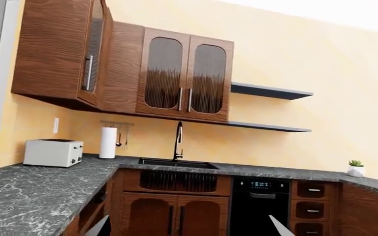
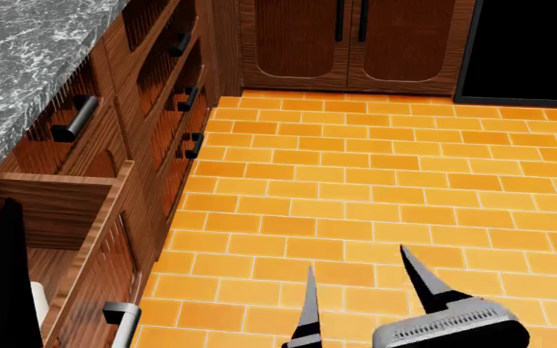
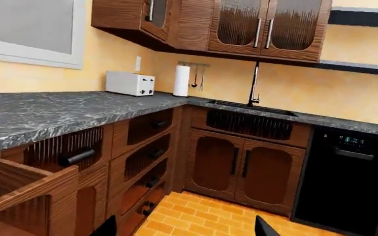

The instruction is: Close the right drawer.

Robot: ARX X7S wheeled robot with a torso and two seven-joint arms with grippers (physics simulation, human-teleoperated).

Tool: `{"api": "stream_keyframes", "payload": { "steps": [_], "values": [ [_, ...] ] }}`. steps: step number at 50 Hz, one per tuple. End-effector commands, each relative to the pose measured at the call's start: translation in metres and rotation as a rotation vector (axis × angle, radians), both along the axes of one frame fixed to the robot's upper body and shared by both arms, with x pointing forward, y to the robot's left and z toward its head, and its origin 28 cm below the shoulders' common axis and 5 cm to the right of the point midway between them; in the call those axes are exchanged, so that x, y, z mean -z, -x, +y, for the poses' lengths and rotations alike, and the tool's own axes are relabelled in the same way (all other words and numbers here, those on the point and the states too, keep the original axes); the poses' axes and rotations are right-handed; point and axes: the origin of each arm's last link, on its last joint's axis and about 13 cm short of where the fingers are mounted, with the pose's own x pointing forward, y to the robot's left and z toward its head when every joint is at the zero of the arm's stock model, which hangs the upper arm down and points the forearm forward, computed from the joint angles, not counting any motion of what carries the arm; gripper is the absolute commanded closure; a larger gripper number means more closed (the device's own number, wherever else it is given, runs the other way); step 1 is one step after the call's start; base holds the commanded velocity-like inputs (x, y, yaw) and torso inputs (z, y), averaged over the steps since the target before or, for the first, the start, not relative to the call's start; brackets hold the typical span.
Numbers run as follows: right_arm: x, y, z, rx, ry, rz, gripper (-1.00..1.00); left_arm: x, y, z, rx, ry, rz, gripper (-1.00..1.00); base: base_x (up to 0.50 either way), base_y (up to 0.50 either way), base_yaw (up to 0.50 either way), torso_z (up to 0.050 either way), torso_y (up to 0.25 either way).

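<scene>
We see the right drawer [image 2: 85,239] pulled out under the counter [image 2: 17,65] at the head view's lower left, its silvery handle [image 2: 122,319] near the frame bottom. Our right gripper [image 2: 365,290] hangs over the tile floor [image 2: 376,181], fingers spread, holding nothing, well apart from the drawer. We judge the left one is staged to swing over and push the front panel. Left gripper [image 1: 189,228] is open too, aimed at the sink wall.

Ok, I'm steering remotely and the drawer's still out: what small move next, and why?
Probably swing the left gripper toward the open right drawer at the robot's left. Its fingers are spread, touching nothing, while the drawer's front panel juts from the cabinet row, its silvery handle unobstructed.
</scene>
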Motion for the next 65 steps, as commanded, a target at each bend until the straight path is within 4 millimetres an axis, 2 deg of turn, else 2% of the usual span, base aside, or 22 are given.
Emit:
{"api": "stream_keyframes", "payload": {
  "steps": [1,12,15,24,40,42,47,56,59,65],
  "values": [
    [-0.034,0.009,-0.035,0.203,-0.067,-0.114,-1.00,0.005,0.005,-0.005,0.027,-0.018,0.019,-1.00,0.00,0.00,0.00,0.000,0.000],
    [-0.054,0.008,-0.052,0.306,-0.052,-0.190,-1.00,0.011,0.003,-0.009,0.048,-0.027,0.035,-1.00,0.00,0.00,0.00,0.000,0.000],
    [-0.058,0.010,-0.058,0.325,-0.108,-0.174,-1.00,0.013,0.003,-0.011,0.056,-0.030,0.040,-1.00,0.00,0.00,0.00,0.000,0.000],
    [-0.059,0.012,-0.071,0.383,-0.120,-0.179,-1.00,0.017,0.002,-0.017,0.088,-0.033,0.053,-1.00,0.00,0.00,0.00,0.000,0.000],
    [-0.066,0.019,-0.082,0.421,-0.136,-0.200,-1.00,0.040,-0.001,-0.023,0.164,-0.049,0.083,-1.00,0.00,0.00,0.00,0.000,0.000],
    [-0.068,0.022,-0.084,0.421,-0.139,-0.205,-1.00,0.027,-0.008,-0.034,0.171,-0.051,0.098,-1.00,0.00,0.00,0.00,0.000,0.000],
    [-0.068,0.025,-0.089,0.432,-0.155,-0.202,-1.00,0.027,-0.014,-0.048,0.200,-0.060,0.125,-1.00,0.00,0.00,0.00,0.000,0.000],
    [-0.076,0.039,-0.097,0.446,-0.154,-0.236,-1.00,0.042,-0.029,-0.067,0.239,-0.050,0.188,-1.00,0.00,0.00,0.00,0.000,0.000],
    [-0.075,0.046,-0.101,0.452,-0.224,-0.223,-1.00,0.047,-0.035,-0.073,0.240,-0.049,0.204,-1.00,0.00,0.00,0.00,0.000,0.000],
    [-0.073,0.049,-0.100,0.444,-0.202,-0.238,-1.00,0.064,-0.052,-0.088,0.259,-0.051,0.255,-1.00,0.00,0.00,0.00,0.000,0.000]
  ]
}}
